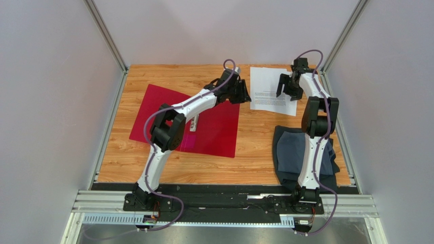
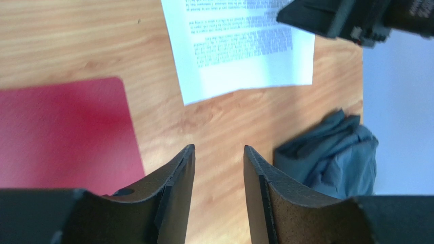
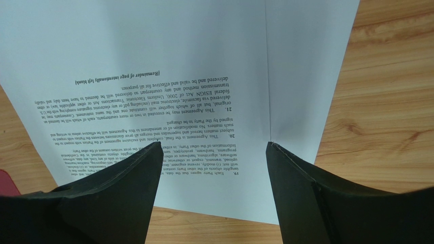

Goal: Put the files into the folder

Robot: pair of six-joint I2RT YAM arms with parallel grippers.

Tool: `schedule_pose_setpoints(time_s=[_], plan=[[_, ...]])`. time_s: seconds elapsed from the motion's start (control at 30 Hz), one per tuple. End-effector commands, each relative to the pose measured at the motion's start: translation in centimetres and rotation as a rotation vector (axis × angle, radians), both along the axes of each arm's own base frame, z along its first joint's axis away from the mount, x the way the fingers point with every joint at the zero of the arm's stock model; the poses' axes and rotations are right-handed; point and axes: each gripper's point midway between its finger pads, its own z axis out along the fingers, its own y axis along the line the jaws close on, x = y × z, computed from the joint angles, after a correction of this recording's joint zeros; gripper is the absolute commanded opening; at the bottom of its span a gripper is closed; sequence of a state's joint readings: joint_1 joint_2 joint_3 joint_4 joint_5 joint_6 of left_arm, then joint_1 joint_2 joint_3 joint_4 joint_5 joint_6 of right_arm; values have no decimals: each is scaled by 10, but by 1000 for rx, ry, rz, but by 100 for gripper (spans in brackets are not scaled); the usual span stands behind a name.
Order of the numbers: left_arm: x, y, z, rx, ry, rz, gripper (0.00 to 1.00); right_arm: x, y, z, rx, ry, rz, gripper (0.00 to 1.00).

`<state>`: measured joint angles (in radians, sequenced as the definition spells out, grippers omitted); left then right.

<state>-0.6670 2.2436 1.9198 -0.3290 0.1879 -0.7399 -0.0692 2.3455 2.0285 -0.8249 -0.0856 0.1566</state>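
Observation:
The red folder (image 1: 216, 129) lies flat on the wooden table at left of centre, with its metal clip (image 1: 194, 123) showing beside my left arm. Two white printed sheets (image 1: 267, 91) lie overlapped at the back right, the lower one offset to one side (image 3: 305, 61). My left gripper (image 1: 246, 96) is open and empty above bare wood between the folder's corner (image 2: 66, 132) and the sheets (image 2: 239, 56). My right gripper (image 1: 286, 90) is open and empty over the sheets, its fingertips (image 3: 153, 152) above the printed text.
A dark grey-blue folded cloth (image 1: 295, 152) lies at the front right, beside my right arm; it also shows in the left wrist view (image 2: 331, 152). Grey walls and metal frame posts close in the table on three sides.

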Motion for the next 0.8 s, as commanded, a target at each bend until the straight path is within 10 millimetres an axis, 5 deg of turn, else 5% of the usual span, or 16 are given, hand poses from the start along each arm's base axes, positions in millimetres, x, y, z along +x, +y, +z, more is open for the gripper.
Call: schedule_pose_setpoints(time_s=[0.0, 0.07, 0.1, 0.13, 0.2, 0.33, 0.77], plan=[[29, -40, 24, -162, -115, 53, 47, 24, -13, 29, -78, -120, 27, 79], [37, -57, 19, -209, -141, 52, 44, 24, -14, 28, -86, -120, 46, 79], [42, -66, 32, -243, -156, 63, 43, 24, -13, 28, -82, -120, 50, 79], [44, -72, 13, -237, -129, 69, 42, 25, -11, 28, -74, -127, 55, 79], [51, -83, 17, -284, -106, 97, 40, 24, -6, 25, -45, -129, 63, 79], [56, -96, -7, -299, -53, 153, 34, 22, -2, 18, -28, -124, 71, 79], [59, -79, -65, -209, 107, 358, 26, 12, -1, 15, -46, -129, 131, 80]])
